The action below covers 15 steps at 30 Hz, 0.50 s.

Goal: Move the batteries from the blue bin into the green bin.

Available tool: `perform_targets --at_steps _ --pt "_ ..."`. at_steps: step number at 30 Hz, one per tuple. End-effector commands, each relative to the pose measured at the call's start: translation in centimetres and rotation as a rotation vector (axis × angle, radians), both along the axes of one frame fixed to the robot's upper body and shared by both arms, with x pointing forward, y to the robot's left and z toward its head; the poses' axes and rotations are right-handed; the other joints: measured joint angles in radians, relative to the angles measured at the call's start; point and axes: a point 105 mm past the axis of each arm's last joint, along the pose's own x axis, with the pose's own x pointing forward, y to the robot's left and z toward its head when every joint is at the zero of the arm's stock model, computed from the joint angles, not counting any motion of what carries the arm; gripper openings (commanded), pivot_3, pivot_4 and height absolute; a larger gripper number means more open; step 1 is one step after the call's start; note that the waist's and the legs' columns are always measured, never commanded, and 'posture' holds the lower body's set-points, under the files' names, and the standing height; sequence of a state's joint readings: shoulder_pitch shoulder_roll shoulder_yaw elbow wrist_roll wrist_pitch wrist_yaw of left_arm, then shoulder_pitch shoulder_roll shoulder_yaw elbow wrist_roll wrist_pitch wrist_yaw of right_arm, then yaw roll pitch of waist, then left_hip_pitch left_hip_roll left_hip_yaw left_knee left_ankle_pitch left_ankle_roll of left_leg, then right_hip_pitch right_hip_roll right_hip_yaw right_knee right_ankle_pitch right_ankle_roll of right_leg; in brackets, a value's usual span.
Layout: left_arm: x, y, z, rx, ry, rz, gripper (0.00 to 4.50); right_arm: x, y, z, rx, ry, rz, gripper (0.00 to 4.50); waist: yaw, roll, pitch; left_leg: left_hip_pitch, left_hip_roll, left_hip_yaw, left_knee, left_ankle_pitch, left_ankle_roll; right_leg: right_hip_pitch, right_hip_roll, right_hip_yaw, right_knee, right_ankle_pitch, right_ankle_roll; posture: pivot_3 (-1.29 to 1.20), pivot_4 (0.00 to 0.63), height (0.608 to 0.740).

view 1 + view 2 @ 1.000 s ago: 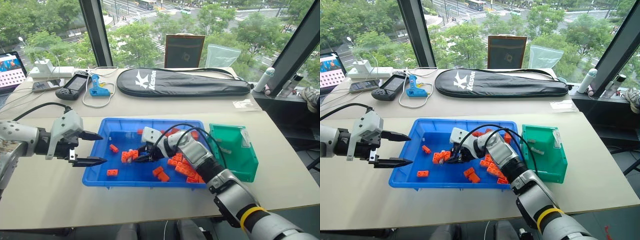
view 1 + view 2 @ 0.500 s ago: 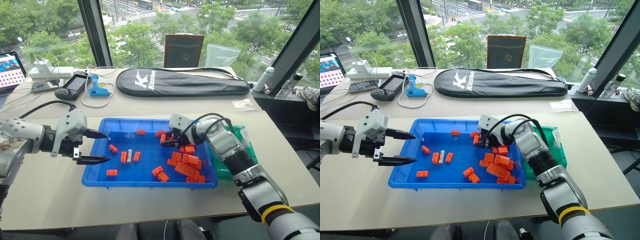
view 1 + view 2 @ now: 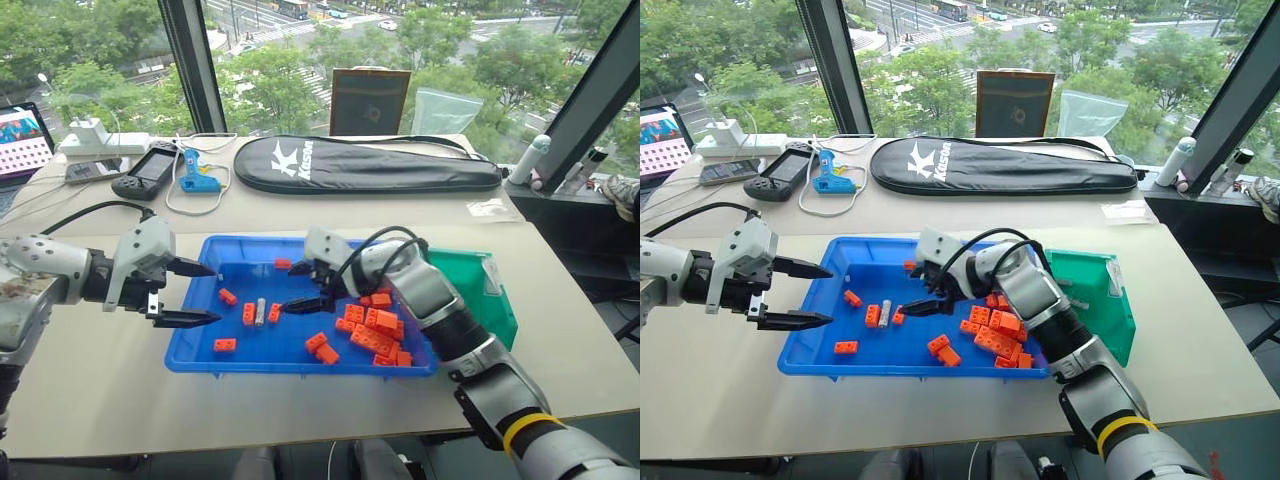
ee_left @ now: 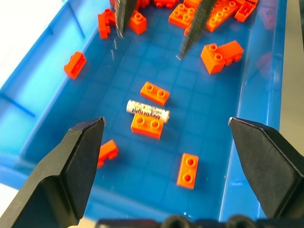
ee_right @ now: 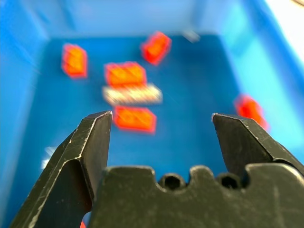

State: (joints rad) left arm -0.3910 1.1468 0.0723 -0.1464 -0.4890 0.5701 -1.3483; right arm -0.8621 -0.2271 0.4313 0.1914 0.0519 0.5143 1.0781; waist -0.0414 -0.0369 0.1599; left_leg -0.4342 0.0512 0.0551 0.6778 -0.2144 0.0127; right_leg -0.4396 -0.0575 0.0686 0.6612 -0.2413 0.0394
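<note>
Blue bin (image 3: 200,345) | battery (image 3: 260,310) lies inside, between bricks (image 3: 247,314) | left gripper (image 3: 195,294) released at its edge | right gripper (image 3: 305,288) released above it, empty

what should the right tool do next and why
Probably ease the right tool down and forward onto the battery and shut on it. Its jaws stand open and empty, aimed at that battery, which lies loose on the floor of the blue bin between two orange bricks, not yet moved to the green bin.
</note>
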Motion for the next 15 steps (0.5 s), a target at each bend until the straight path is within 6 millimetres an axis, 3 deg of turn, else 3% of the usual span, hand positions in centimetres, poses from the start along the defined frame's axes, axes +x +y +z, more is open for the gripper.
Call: perform_targets --at_steps 1,6,15 --pt "-0.2 0.1 1.1 0.020 -0.045 -0.007 4.50 -0.3 2.2 0.3 0.024 -0.020 0.029 3.96 0.001 0.000 0.000 0.000 0.000 0.000 0.000 0.000 0.000 0.000 0.000 0.000 0.000 0.000 0.000 0.00 0.150 0.740" --pt "-0.3 0.3 1.1 0.019 -0.041 0.005 4.50 0.1 4.4 -1.3 0.011 0.009 0.018 3.96 -0.002 0.000 0.000 0.000 0.000 0.000 0.000 0.000 0.000 0.000 0.000 0.000 0.000 0.000 0.000 0.00 0.150 0.740" --pt "-0.8 0.3 1.1 0.016 -0.040 0.017 4.50 1.1 5.0 -3.1 -0.024 0.060 -0.031 3.96 -0.004 0.000 0.000 0.000 0.000 0.000 0.000 0.000 0.000 0.000 0.000 0.000 0.000 0.000 0.000 0.00 0.150 0.740"
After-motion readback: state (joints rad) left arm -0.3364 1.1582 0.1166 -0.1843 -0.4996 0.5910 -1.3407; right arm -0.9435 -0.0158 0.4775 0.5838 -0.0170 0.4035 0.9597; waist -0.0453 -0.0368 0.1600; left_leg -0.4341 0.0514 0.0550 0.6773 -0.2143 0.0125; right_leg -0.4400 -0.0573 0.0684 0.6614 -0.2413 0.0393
